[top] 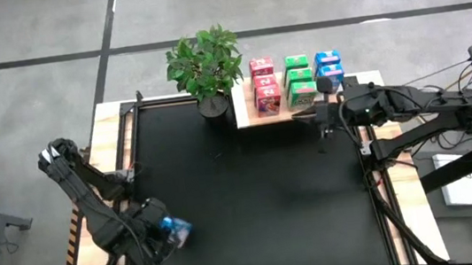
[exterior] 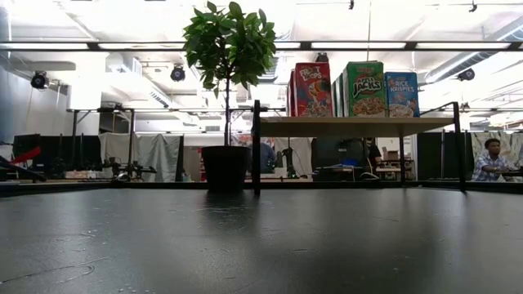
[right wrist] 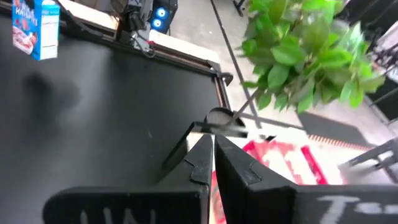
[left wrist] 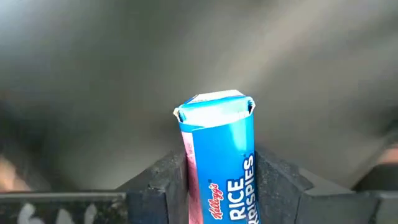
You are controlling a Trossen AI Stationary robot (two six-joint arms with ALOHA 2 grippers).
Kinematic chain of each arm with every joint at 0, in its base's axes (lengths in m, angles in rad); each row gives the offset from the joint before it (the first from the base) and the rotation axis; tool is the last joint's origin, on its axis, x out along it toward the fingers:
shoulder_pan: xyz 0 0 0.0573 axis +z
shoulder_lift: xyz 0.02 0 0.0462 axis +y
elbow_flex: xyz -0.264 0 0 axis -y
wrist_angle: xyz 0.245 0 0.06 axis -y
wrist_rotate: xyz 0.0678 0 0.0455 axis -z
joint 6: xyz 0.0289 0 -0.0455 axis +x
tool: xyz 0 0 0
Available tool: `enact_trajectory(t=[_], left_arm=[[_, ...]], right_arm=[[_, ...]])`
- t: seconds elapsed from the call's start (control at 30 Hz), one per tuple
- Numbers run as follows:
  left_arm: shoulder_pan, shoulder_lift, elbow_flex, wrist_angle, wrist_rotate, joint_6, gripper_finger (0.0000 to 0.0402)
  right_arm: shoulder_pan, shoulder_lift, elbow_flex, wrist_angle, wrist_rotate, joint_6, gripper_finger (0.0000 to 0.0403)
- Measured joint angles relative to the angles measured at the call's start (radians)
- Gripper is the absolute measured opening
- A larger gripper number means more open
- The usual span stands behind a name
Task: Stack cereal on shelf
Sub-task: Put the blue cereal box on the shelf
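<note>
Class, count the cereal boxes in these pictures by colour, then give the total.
Pink-red boxes: 3, all on the shelf.
Green boxes: 3, all on the shelf.
Blue boxes: 3, two on the shelf and one blue box gripped by the left pincer at the table's left edge.
Total: 9.
The right pincer waits by the shelf.

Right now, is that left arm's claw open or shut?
Shut: the left gripper has its jaws pressed against both sides of a blue Rice Krispies box.
</note>
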Motion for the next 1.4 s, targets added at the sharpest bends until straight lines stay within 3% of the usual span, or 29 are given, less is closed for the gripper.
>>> enact_trajectory(t=[0.2,0.47,0.6,0.8,1.1,1.4], left_arm=[[0.165,0.0,0.158,0.102,-0.248,0.517,0.0137],[0.448,0.0,0.256,0.411,-0.267,1.341,0.0137],[0.56,0.001,0.247,0.584,-0.222,1.607,0.0137],[0.659,0.059,0.244,0.652,-0.098,1.692,0.0137],[0.719,0.303,0.245,0.709,-0.059,1.674,0.0137],[0.749,0.509,0.372,0.708,0.046,1.705,0.0137]], right_arm=[[0.037,-0.095,-0.131,0.03,-0.008,0.052,0.0009],[0.129,-0.247,-0.314,0.195,-0.029,0.035,0.0009],[0.161,-0.31,-0.38,0.256,-0.034,0.041,0.0009],[0.167,-0.347,-0.407,0.191,-0.033,0.133,0.0009],[0.167,-0.342,-0.405,0.148,-0.032,0.215,0.0009],[0.167,-0.342,-0.404,0.122,-0.032,0.262,0.0009]])
